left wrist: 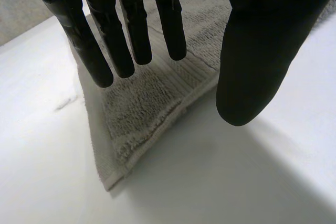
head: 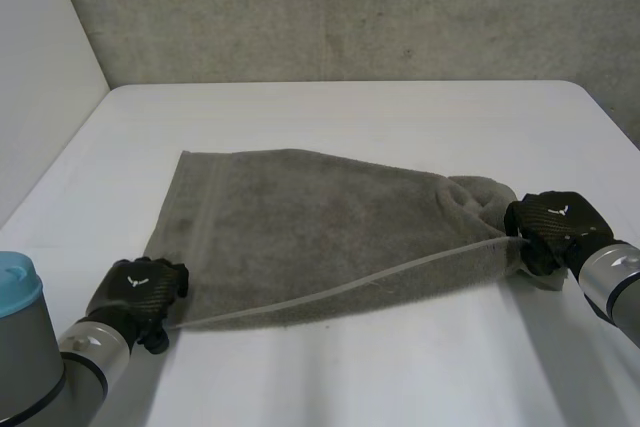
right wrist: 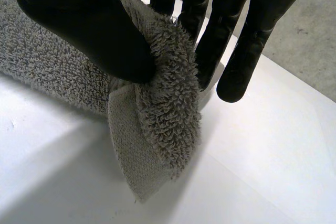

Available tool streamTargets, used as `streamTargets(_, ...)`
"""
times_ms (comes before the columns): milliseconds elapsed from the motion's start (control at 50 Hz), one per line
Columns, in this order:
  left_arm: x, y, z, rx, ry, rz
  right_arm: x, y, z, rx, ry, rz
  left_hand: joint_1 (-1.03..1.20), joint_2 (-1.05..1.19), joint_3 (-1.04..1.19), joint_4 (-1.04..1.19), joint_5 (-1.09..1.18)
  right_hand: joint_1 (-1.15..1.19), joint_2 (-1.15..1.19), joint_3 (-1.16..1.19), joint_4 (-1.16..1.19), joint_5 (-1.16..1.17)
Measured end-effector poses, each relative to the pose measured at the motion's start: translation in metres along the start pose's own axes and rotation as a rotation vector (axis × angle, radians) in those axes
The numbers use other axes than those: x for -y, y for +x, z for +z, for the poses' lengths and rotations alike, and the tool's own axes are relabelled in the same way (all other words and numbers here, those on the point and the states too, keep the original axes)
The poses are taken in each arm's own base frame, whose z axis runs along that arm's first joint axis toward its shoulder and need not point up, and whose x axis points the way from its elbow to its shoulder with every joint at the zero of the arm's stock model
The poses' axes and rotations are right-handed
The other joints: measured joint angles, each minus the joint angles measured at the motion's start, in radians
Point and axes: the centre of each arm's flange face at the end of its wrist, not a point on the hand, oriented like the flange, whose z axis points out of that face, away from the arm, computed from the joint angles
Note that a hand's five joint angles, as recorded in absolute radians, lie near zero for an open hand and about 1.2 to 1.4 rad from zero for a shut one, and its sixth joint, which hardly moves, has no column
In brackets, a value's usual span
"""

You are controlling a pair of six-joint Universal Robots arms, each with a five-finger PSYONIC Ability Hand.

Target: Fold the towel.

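Observation:
A grey towel (head: 310, 237) lies on the white table (head: 350, 107), flat on its left part and bunched at its right end. My left hand (head: 140, 292) is at the towel's near left corner. In the left wrist view its fingers (left wrist: 131, 24) are straight and spread from the thumb (left wrist: 257, 56), just above the corner of the towel (left wrist: 147, 114), which lies flat on the table. My right hand (head: 550, 227) is at the towel's right end. There its thumb (right wrist: 89, 19) and fingers (right wrist: 231, 35) pinch a folded corner of the towel (right wrist: 168, 108), lifted slightly off the table.
A grey concrete wall (head: 330, 7) stands behind the table's far edge. Bare white tabletop surrounds the towel, with the right edge (head: 610, 117) not far from my right hand.

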Motion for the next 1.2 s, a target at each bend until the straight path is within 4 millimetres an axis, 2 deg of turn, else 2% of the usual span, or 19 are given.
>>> streamTargets(280, -0.002, -0.001, 0.016, 0.009, -0.002, -0.001, -0.001, 0.0, 0.0, 0.0, -0.002, -0.001, 0.083, 0.085, 0.082, 0.082, 0.074, 0.0, 0.0, 0.0, 0.0, 0.0)
streamTargets(360, -0.002, -0.002, 0.024, 0.01, -0.001, -0.001, -0.001, 0.0, 0.001, 0.0, -0.002, -0.001, 0.212, 0.207, 0.205, 0.207, 0.198, 0.0, 0.0, 0.0, 0.0, 0.0)
streamTargets(440, 0.0, -0.002, 0.031, 0.015, 0.009, 0.0, 0.0, 0.001, 0.001, -0.002, -0.001, -0.001, 0.449, 0.458, 0.455, 0.457, 0.449, 0.0, 0.0, 0.0, 0.0, 0.0)
streamTargets(500, 0.007, -0.006, 0.035, 0.029, 0.041, 0.001, 0.001, 0.003, 0.002, -0.007, 0.002, -0.002, 0.556, 0.58, 0.576, 0.575, 0.555, 0.0, 0.0, 0.0, 0.0, 0.0)
streamTargets(680, 0.044, -0.02, 0.028, 0.085, 0.178, 0.0, 0.014, 0.012, 0.001, -0.034, 0.035, -0.018, 0.584, 0.627, 0.624, 0.625, 0.595, 0.0, 0.0, 0.0, 0.0, 0.0)
streamTargets(740, 0.065, -0.027, 0.019, 0.11, 0.254, 0.0, 0.031, 0.018, -0.005, -0.055, 0.077, -0.034, 0.584, 0.63, 0.626, 0.629, 0.598, 0.0, 0.0, 0.0, 0.0, 0.0)
streamTargets(760, 0.076, -0.031, 0.014, 0.122, 0.294, 0.001, 0.044, 0.021, -0.011, -0.067, 0.105, -0.045, 0.583, 0.63, 0.626, 0.629, 0.599, 0.0, 0.0, 0.0, 0.0, 0.0)
streamTargets(840, 0.102, -0.039, 0.0, 0.148, 0.378, 0.002, 0.073, 0.03, -0.025, -0.092, 0.164, -0.067, 0.583, 0.63, 0.627, 0.629, 0.6, 0.0, 0.0, 0.0, 0.0, 0.0)
streamTargets(860, 0.114, -0.042, -0.008, 0.159, 0.414, 0.003, 0.091, 0.034, -0.035, -0.106, 0.199, -0.08, 0.583, 0.63, 0.627, 0.629, 0.601, 0.0, 0.0, 0.0, 0.0, 0.0)
streamTargets(940, 0.142, -0.051, -0.03, 0.182, 0.49, 0.003, 0.132, 0.044, -0.06, -0.139, 0.274, -0.108, 0.583, 0.631, 0.627, 0.629, 0.603, 0.0, 0.0, 0.0, 0.0, 0.0)
streamTargets(960, 0.149, -0.053, -0.035, 0.187, 0.506, 0.003, 0.141, 0.046, -0.066, -0.146, 0.29, -0.114, 0.583, 0.631, 0.627, 0.629, 0.603, 0.0, 0.0, 0.0, 0.0, 0.0)
streamTargets(980, 0.149, -0.053, -0.035, 0.187, 0.506, 0.003, 0.141, 0.046, -0.066, -0.146, 0.29, -0.114, 0.583, 0.631, 0.627, 0.629, 0.603, 0.0, 0.0, 0.0, 0.0, 0.0)
streamTargets(1000, 0.171, -0.059, -0.053, 0.202, 0.56, 0.002, 0.165, 0.052, -0.082, -0.167, 0.334, -0.131, 0.583, 0.631, 0.627, 0.629, 0.603, 0.0, 0.0, 0.0, 0.0, 0.0)
streamTargets(1040, 0.19, -0.065, -0.069, 0.215, 0.605, 0.001, 0.188, 0.057, -0.097, -0.188, 0.378, -0.148, 0.583, 0.631, 0.627, 0.629, 0.603, 0.0, 0.0, 0.0, 0.0, 0.0)
streamTargets(1060, 0.19, -0.065, -0.069, 0.215, 0.605, 0.001, 0.188, 0.057, -0.097, -0.188, 0.378, -0.148, 0.583, 0.631, 0.627, 0.629, 0.603, 0.0, 0.0, 0.0, 0.0, 0.0)
streamTargets(1080, 0.199, -0.067, -0.076, 0.22, 0.626, 0.001, 0.194, 0.058, -0.101, -0.194, 0.39, -0.153, 0.583, 0.631, 0.627, 0.629, 0.603, 0.0, 0.0, 0.0, 0.0, 0.0)
streamTargets(1120, 0.22, -0.073, -0.093, 0.231, 0.674, 0.0, 0.218, 0.064, -0.116, -0.219, 0.44, -0.174, 0.583, 0.631, 0.627, 0.629, 0.603, 0.0, 0.0, 0.0, 0.0, 0.0)
streamTargets(1200, 0.235, -0.077, -0.101, 0.235, 0.694, 0.001, 0.23, 0.068, -0.123, -0.235, 0.46, -0.192, 0.583, 0.631, 0.627, 0.63, 0.603, 0.0, 0.0, 0.0, 0.0, 0.0)
